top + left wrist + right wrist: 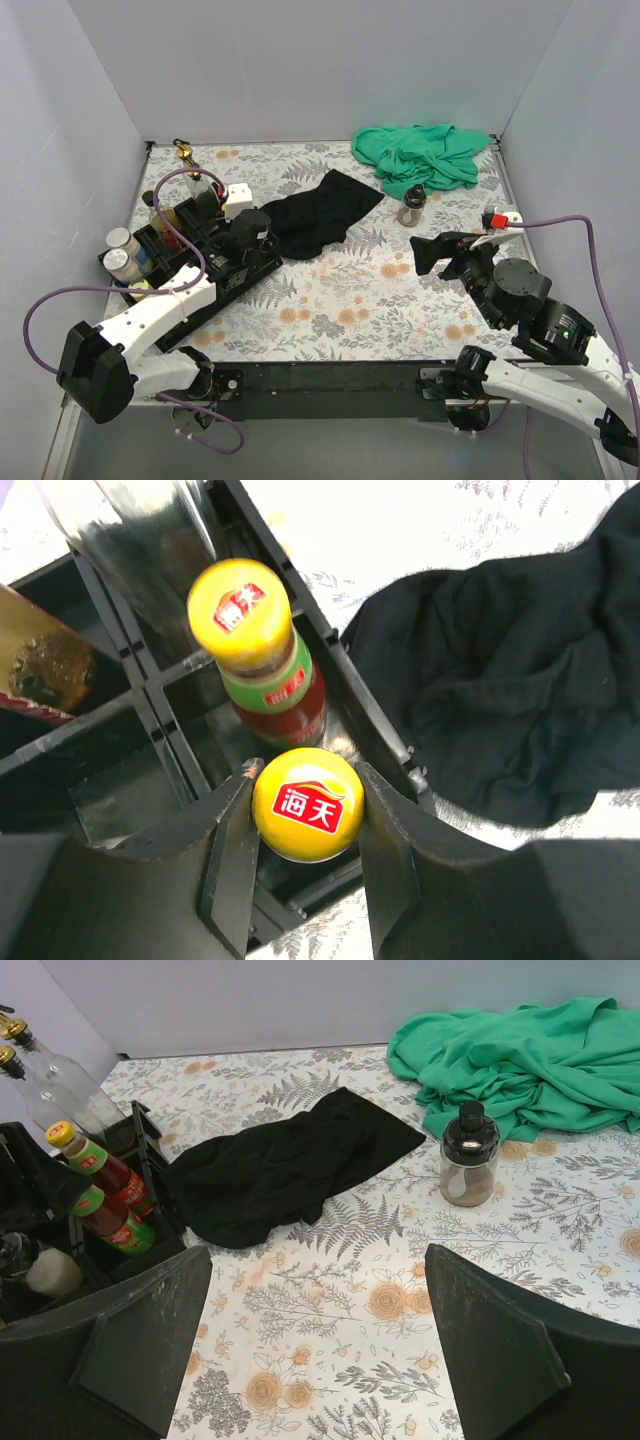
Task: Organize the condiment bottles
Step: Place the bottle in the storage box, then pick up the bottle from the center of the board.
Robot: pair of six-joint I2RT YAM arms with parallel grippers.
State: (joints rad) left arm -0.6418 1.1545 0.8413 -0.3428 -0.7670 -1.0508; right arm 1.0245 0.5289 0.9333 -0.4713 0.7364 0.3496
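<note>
Floral-printed tabletop (340, 300), white walls: left gripper (305, 792) is clamped on a yellow-capped red sauce bottle (307, 808) in the black compartmented tray (120, 725), beside a second yellow-capped bottle (262, 650); right gripper (320, 1330), fingers wide apart, hangs near a black-lidded glass shaker (468, 1160)

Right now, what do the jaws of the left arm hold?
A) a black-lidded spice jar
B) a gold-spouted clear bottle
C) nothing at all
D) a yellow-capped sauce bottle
D: in the left wrist view the yellow-capped sauce bottle sits between the two jaws, which touch its cap on both sides, inside the black tray.
</note>
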